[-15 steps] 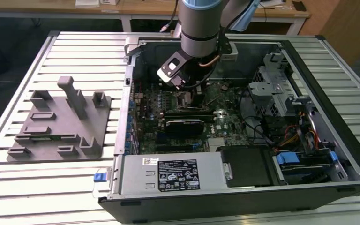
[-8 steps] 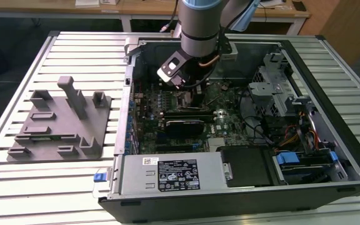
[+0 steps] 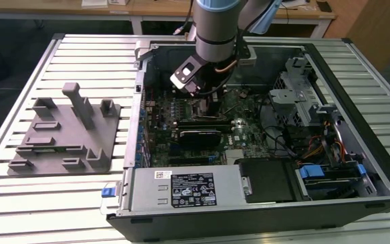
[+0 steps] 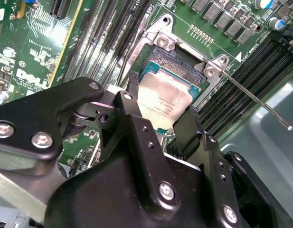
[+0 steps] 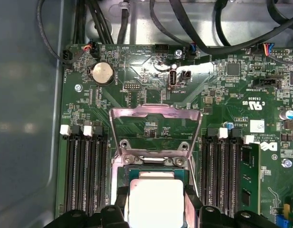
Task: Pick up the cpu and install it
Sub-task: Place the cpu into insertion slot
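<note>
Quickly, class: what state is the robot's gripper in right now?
Gripper: fingers closed on the cpu, at the open socket.

Robotics lab or workshop: slatted metal desk (image 3: 46, 203), opened computer case (image 3: 249, 223), grey plastic fixture (image 3: 66, 142), wooden workbenches (image 3: 161, 9) behind.

Exterior view: bright, even overhead room light, soft sheen on the table (image 3: 66, 203) slats, computer case (image 3: 249, 223) interior darker, arm casts shade on the motherboard (image 3: 249, 134). Both wrist views dimmer; mild glare on the cpu (image 4: 167, 102) lid, hazy pale reflections on the grey case wall (image 5: 23, 118).
</note>
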`<state>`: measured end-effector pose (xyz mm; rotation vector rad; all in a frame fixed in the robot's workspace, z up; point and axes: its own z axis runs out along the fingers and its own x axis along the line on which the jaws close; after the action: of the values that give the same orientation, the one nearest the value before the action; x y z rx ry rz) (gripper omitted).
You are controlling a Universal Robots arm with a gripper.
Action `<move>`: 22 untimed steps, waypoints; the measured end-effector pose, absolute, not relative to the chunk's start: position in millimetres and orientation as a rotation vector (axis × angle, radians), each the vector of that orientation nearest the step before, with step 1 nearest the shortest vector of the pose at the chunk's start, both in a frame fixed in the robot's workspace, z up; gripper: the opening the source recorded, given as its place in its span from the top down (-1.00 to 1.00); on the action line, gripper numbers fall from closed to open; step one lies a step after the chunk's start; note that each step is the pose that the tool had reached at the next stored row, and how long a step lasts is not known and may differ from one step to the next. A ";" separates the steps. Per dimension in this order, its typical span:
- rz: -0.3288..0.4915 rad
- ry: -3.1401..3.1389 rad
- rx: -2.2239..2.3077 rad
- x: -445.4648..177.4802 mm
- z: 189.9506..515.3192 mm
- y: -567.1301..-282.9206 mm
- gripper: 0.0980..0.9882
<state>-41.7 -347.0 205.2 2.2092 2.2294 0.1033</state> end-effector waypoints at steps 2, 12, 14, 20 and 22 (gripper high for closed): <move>0.103 2.222 2.217 -41.8 204.4 -346.8 0.00; 0.103 2.200 2.237 -43.1 200.0 -343.5 0.00; 0.103 2.198 2.239 -43.7 199.2 -342.9 0.00; 0.103 2.194 2.243 -45.4 196.6 -341.3 0.00; 0.102 2.193 2.243 -45.4 195.0 -341.1 0.00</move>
<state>-45.4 -341.1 195.0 2.2426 2.1934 0.1022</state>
